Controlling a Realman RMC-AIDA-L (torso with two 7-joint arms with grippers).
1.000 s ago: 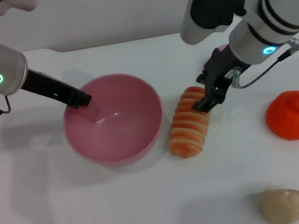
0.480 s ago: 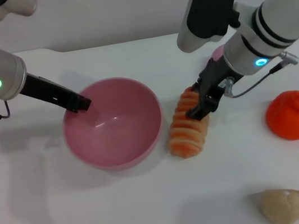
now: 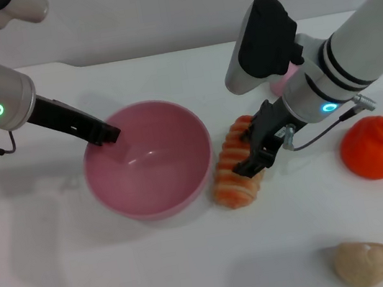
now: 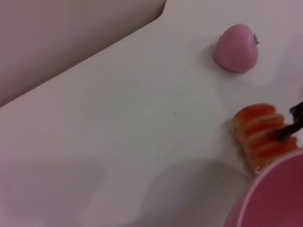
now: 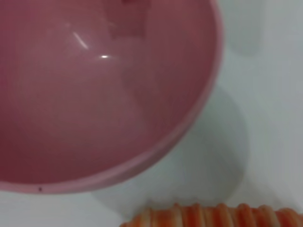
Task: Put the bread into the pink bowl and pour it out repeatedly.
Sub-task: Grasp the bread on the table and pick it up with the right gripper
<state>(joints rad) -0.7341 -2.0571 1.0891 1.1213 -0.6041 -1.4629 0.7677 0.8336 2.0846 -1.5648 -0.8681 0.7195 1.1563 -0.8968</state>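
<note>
Right gripper (image 3: 250,157) is part open around the ridged orange-and-cream toy bread (image 3: 235,167), now pushed closer to the glossy round pink bowl (image 3: 185,192). Left gripper (image 3: 108,135) stays closed on the bowl's rim.

A glossy pink bowl (image 3: 147,160) sits beside bread (image 3: 235,166) striped orange-red and cream on a white table (image 3: 124,270). Nearby are a bright orange fruit (image 3: 373,147), a beige lump (image 3: 363,263) and a small pink ball (image 4: 236,48).
</note>
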